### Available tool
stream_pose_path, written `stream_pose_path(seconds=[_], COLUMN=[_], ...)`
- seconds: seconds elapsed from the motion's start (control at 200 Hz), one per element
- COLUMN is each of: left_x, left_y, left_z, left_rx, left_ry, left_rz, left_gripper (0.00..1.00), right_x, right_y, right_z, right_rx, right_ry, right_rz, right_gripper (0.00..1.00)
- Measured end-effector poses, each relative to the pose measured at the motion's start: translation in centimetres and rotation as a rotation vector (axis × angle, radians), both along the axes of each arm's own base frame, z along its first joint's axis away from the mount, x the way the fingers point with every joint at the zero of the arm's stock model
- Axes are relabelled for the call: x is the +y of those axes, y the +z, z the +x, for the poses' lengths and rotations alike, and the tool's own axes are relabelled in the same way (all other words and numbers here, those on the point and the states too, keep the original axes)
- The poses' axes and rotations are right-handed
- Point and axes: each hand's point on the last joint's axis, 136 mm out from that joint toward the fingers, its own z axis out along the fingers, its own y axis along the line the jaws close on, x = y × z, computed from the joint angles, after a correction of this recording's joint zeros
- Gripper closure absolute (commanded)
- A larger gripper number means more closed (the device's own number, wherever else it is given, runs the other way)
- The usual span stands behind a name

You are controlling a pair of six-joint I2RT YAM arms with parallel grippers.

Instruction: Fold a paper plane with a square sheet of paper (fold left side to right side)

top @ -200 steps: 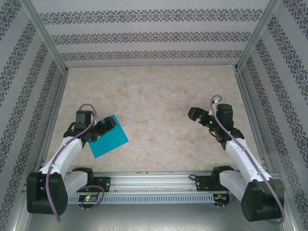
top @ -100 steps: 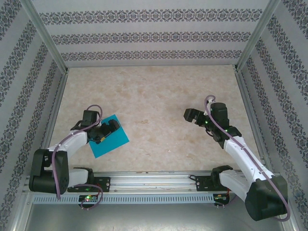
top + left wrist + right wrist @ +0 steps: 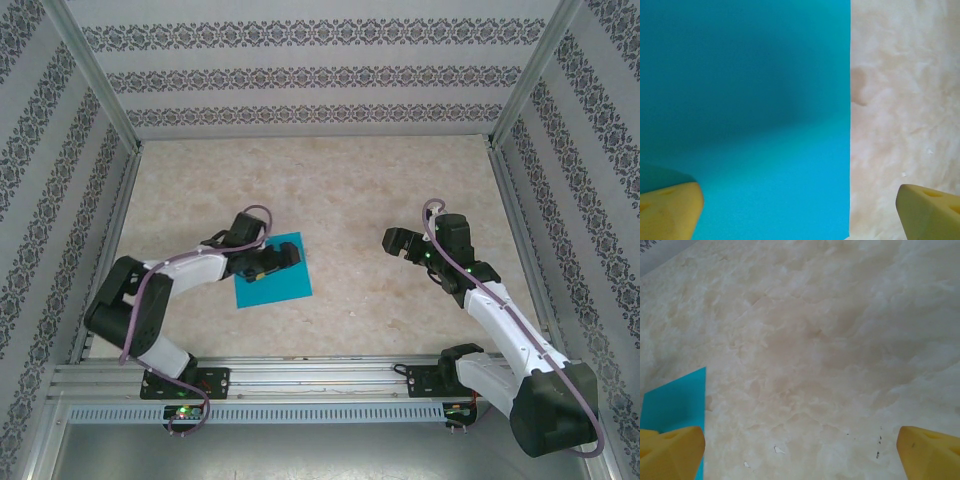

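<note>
The square sheet of paper [image 3: 275, 287] is turquoise-blue and lies flat on the marble table [image 3: 330, 180], left of centre, its edges nearly square to the table front. My left gripper [image 3: 279, 260] is low over the sheet's far part, open. In the left wrist view its yellow fingertips [image 3: 675, 207] straddle the sheet's right edge, one over the paper [image 3: 740, 100], the other over bare table. My right gripper [image 3: 396, 241] hovers open right of centre, well apart from the sheet. A corner of the paper [image 3: 677, 397] shows at the left of the right wrist view.
Patterned walls with metal corner posts [image 3: 95, 70] close the table on three sides. The aluminium rail [image 3: 320, 375] carrying both arm bases runs along the near edge. Bare marble lies between the sheet and the right gripper.
My left arm has swung right and the sheet has slid right with it, turning squarer to the table. The right gripper drifted slightly left, then held still.
</note>
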Motion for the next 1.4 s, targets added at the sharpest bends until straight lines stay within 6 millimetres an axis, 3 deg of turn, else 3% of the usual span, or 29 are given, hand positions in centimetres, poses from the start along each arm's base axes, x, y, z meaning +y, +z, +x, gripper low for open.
stream_pose_path(seconds=[0.335, 0.58, 0.864, 1.014, 1.154, 1.249, 1.399], left_x=[-9.0, -13.9, -14.1, -13.1, -10.3, -8.5, -6.7], left_y=[0.5, 0.9, 1.3, 4.4, 6.7, 6.2, 3.7], left_z=[3.3, 3.5, 2.9, 2.3, 1.8, 1.6, 0.3], left_rx=[-0.026, -0.035, -0.021, -0.081, -0.143, -0.136, -0.070], left_ry=[-0.093, -0.178, -0.202, -0.209, -0.180, -0.160, -0.158], left_rz=[-0.071, -0.102, -0.103, -0.124, -0.113, -0.080, -0.023], left_gripper=[0.00, 0.00, 0.00, 0.00, 0.00, 0.02, 0.08], right_x=[-0.4, -0.7, -0.6, 0.3, 2.3, 4.1, 7.0], right_y=[-0.7, -1.3, -1.0, -0.5, -1.2, -2.1, -4.4], right_z=[-0.5, -0.8, -0.1, 0.8, 1.8, 2.6, 4.3], right_rx=[0.033, 0.066, 0.097, 0.111, 0.160, 0.203, 0.279], right_ry=[-0.015, -0.028, -0.024, 0.015, 0.083, 0.136, 0.208], right_rz=[-0.027, -0.046, -0.062, -0.082, -0.119, -0.161, -0.236], right_gripper=[0.02, 0.02, 0.03, 0.06, 0.02, 0.02, 0.02])
